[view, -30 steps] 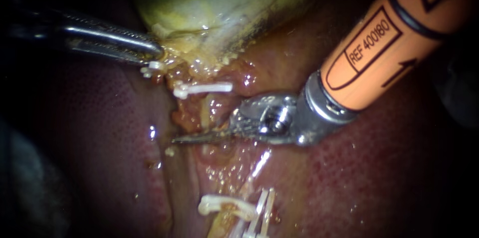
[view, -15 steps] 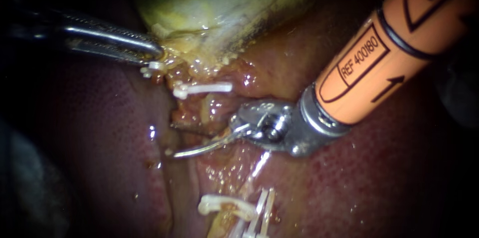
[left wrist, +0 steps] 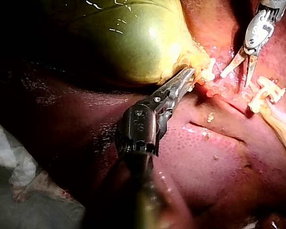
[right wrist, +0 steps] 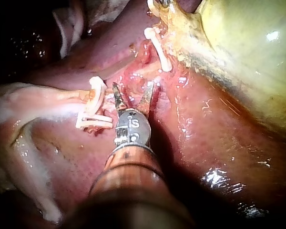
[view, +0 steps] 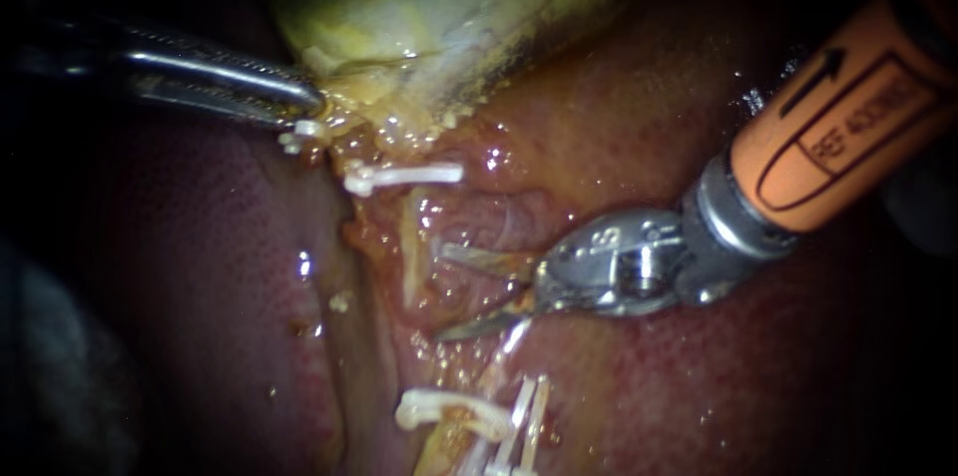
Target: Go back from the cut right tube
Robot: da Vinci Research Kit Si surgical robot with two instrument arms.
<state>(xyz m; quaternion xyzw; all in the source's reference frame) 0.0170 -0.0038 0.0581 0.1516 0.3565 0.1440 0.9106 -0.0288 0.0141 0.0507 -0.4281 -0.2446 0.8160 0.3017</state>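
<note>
right instrument (view: 442, 292) blades spread, holding nothing, tips just beside the cut tube (view: 411, 254), which sits between upper clip (view: 409, 176) and lower clips (view: 449, 408). left instrument (view: 311, 103) pinches gallbladder (view: 419, 7) edge. retreat looks barely begun, most of it left.

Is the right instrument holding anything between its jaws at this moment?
No, the right instrument has its jaws spread apart with a clear gap, and nothing is gripped between them.

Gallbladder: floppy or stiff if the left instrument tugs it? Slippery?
Likely soft and yielding: the gallbladder is a rounded sac drawn to a point where the left instrument grips its edge. Probably slippery: wet glints show across its surface.
</note>
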